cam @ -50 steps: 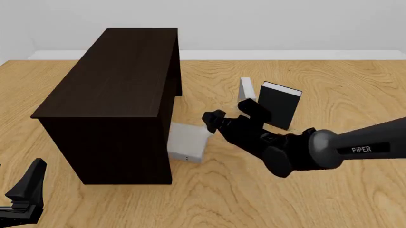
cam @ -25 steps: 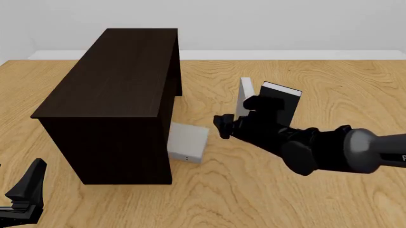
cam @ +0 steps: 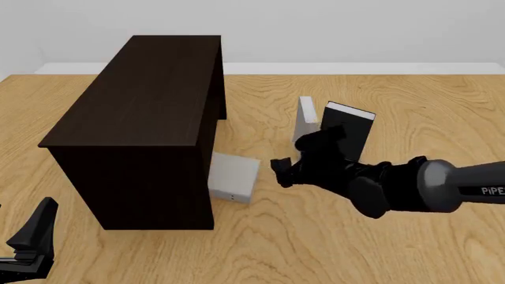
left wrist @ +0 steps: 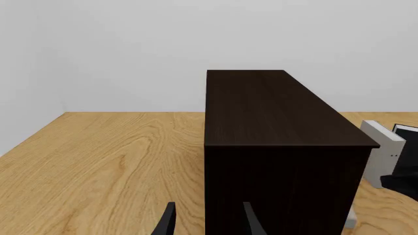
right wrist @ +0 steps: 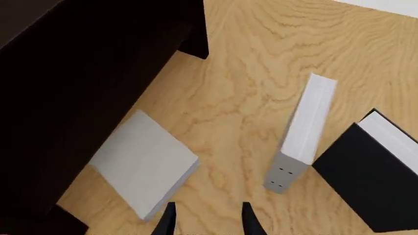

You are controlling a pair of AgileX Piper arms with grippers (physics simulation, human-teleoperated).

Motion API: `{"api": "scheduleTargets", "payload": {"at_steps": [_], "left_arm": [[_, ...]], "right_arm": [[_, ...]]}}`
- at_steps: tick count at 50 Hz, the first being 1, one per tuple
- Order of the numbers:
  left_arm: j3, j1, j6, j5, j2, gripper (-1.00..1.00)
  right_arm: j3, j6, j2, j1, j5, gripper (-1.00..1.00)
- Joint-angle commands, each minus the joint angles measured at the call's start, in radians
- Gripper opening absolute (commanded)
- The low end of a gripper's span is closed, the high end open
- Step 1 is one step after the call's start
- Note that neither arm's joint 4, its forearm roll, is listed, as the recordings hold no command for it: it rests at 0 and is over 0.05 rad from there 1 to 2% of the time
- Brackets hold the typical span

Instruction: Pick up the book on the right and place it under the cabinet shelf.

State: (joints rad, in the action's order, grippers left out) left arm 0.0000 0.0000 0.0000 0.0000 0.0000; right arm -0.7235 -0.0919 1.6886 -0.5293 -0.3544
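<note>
Book (cam: pixel 233 178) flat on counter (cam: pixel 410 248), tucked partly under cabinet shelf (cam: pixel 142 118); right gripper (cam: pixel 298 161) spread, empty, just beside it; retreat straight, clear of upright grey book (cam: pixel 306 123) and black book (cam: pixel 347 131).

Black book (cam: pixel 348 135) and narrow grey book (cam: pixel 306 120) upright on wooden table (cam: pixel 410 94).

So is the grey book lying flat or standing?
Flat: the grey book lies broad face up, partly tucked beneath the cabinet; claw clear.
</note>
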Motion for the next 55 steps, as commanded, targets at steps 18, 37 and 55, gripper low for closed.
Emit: {"api": "scheduleTargets", "payload": {"at_steps": [18,37,55], "left_arm": [[0.0,0.0,0.0,0.0,0.0,1.0],[0.0,0.0,0.0,0.0,0.0,1.0],[0.0,0.0,0.0,0.0,0.0,1.0]], "right_arm": [[0.034,0.051,0.159,-0.056,-0.122,1.0],[-0.038,0.097,0.27,-0.028,-0.166,1.0],[-0.04,0.117,0.315,-0.015,-0.172,1.0]]}}
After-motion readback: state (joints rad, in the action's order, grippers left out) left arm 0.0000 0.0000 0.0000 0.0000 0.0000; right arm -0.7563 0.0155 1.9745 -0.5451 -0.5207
